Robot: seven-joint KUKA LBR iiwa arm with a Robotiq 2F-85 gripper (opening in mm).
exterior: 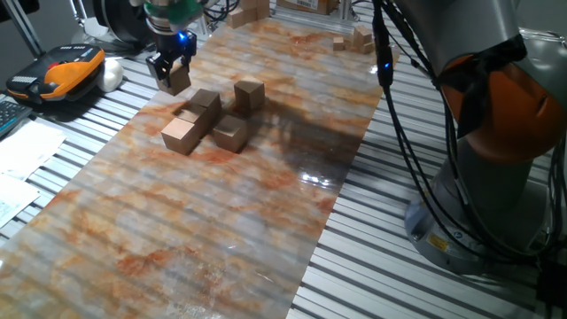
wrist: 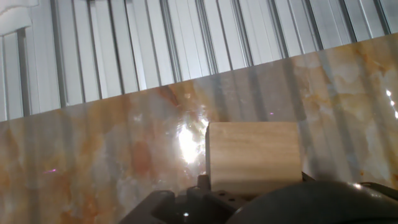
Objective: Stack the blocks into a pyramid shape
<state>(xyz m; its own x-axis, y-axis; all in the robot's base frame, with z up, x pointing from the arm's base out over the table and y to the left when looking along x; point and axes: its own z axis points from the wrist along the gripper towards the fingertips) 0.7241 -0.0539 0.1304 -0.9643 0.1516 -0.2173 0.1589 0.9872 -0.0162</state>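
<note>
My gripper [exterior: 173,73] hangs at the far left edge of the marbled mat [exterior: 239,221], shut on one tan wooden block [exterior: 176,80] that sits between its fingers. The hand view shows that same block [wrist: 252,155] close up at the bottom, above the mat near its border with the slatted table. A cluster of blocks lies to the right of the gripper: one [exterior: 181,135] at the front left, one [exterior: 230,133] at the front right, one [exterior: 205,101] that looks raised at the back, and one [exterior: 250,93] apart at the right. The gripper's fingertips show at the bottom of the hand view.
Small wooden pieces [exterior: 354,40] lie far back on the mat, and more wood [exterior: 251,11] stands at the top. An orange and black device [exterior: 66,71] and a white object [exterior: 111,75] rest on the left. The arm's base [exterior: 496,133] and cables [exterior: 399,115] fill the right.
</note>
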